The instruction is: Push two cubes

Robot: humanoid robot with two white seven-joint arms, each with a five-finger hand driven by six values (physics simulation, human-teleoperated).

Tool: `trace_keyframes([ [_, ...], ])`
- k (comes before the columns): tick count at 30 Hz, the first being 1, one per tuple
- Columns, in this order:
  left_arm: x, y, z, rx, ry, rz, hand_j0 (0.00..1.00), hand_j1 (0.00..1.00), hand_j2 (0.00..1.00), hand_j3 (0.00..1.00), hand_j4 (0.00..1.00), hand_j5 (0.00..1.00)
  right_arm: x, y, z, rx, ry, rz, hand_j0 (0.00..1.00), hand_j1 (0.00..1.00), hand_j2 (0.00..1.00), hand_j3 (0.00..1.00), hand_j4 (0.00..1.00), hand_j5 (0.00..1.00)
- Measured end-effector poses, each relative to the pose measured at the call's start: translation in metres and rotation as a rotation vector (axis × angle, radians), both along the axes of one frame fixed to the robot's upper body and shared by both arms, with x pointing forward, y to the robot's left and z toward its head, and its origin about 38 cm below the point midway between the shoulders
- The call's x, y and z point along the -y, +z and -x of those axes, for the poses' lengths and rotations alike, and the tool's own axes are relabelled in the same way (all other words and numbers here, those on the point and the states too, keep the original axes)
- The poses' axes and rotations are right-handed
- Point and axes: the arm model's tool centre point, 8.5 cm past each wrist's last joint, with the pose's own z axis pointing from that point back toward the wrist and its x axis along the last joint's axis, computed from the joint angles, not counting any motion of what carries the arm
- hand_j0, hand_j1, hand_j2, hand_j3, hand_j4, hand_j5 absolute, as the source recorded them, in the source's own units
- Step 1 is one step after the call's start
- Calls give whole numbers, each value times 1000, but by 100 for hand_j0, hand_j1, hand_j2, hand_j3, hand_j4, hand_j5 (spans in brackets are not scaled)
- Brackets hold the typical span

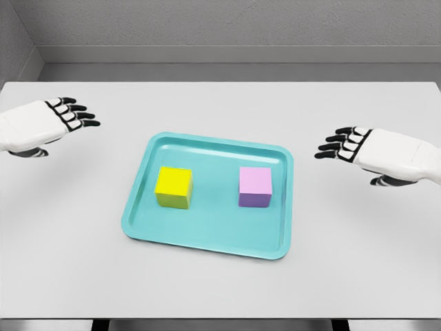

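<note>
A yellow cube (173,186) sits on the left half of a teal tray (210,234), and a pink cube (255,186) sits on its right half. The two cubes stand apart, about a cube's width of tray between them. My left hand (74,114) hovers over the table to the upper left of the tray, fingers spread and holding nothing. At the right, my right hand (339,143) floats beside the tray's far right corner, its fingers relaxed and pointing toward the tray, also holding nothing.
The tray lies in the middle of a white table (220,289). A grey wall runs behind the table's far edge.
</note>
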Motion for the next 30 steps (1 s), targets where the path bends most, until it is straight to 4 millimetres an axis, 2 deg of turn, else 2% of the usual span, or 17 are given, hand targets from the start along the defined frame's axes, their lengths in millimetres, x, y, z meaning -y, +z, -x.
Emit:
trace_keyframes([
  [1,0,-1,0,-3,-1,-3,86,86,86,86,86,86,0,0,0,0,0,3,100,100,100,100,100,100],
  [2,1,-1,0,-4,-2,-5,86,86,86,86,86,86,1,1,0,0,-1,4,100,100,100,100,100,100],
  [3,0,-2,0,-8,-2,-10,76,76,76,76,76,76,1,1,0,0,-1,4,100,100,100,100,100,100],
  [7,0,-7,2,-29,-1,-29,76,76,76,76,76,76,5,7,1,-1,-8,-12,100,100,100,100,100,100],
  [8,1,-9,2,-37,-1,-34,76,76,76,76,76,76,7,13,0,6,-9,-18,100,100,100,100,100,100],
  [9,1,-10,2,-42,-1,-37,76,76,76,76,76,76,7,31,-6,46,-7,-10,99,99,99,99,99,99],
  [11,3,-15,3,-57,-7,-44,77,77,77,77,77,77,9,39,-9,34,-9,50,74,74,74,74,74,74],
  [12,4,-16,4,-62,-10,-45,77,77,77,77,77,77,8,39,-10,20,-9,83,72,72,72,72,72,72],
  [14,6,-18,4,-69,-13,-43,77,77,77,77,77,77,-1,24,-12,-5,3,118,58,58,58,58,58,58],
  [19,11,-19,7,-82,-29,-14,78,78,78,78,78,78,-39,-5,-21,5,43,117,59,59,59,59,59,59],
  [21,17,-20,9,-88,-48,-8,79,79,79,79,79,79,-49,-11,-24,10,46,103,59,59,59,59,59,59],
  [26,27,-32,23,-129,-89,-6,80,80,80,80,80,80,-58,-22,-28,-2,44,81,59,59,59,59,59,59],
  [30,29,-34,28,-140,-102,-3,80,80,80,80,80,80,-64,-42,-32,-50,28,37,59,59,59,59,59,59],
])
